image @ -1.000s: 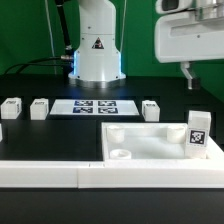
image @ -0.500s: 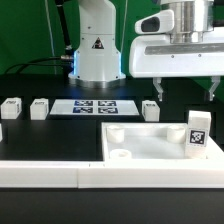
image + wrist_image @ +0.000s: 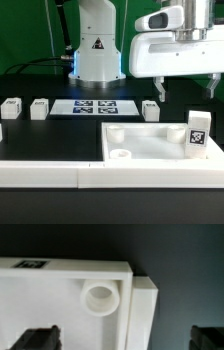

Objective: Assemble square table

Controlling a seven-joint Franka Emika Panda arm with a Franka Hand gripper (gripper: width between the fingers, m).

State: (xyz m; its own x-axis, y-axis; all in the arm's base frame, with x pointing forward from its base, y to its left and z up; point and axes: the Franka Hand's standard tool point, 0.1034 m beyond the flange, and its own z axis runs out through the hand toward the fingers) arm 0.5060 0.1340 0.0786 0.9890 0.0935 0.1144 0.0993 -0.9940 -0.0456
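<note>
Exterior view: large white plastic square slab with raised rim (image 3: 150, 140) lying on black surface (image 3: 35, 132), exterior view's right; looking stiff, light, slick. Above it, fingers (image 3: 157, 88) hanging wide apart, empty.
Wrist view: slab's corner with round socket (image 3: 100, 299) showing; raised rim likely offering best grip; bare surface lying open beyond edge.

The wrist view blurs the tag (image 3: 32, 264) on the square table (image 3: 50, 294), which the picture's edge cuts off.

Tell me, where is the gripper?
In the exterior view the gripper hangs open on the right, above the table, near a leg.
</note>
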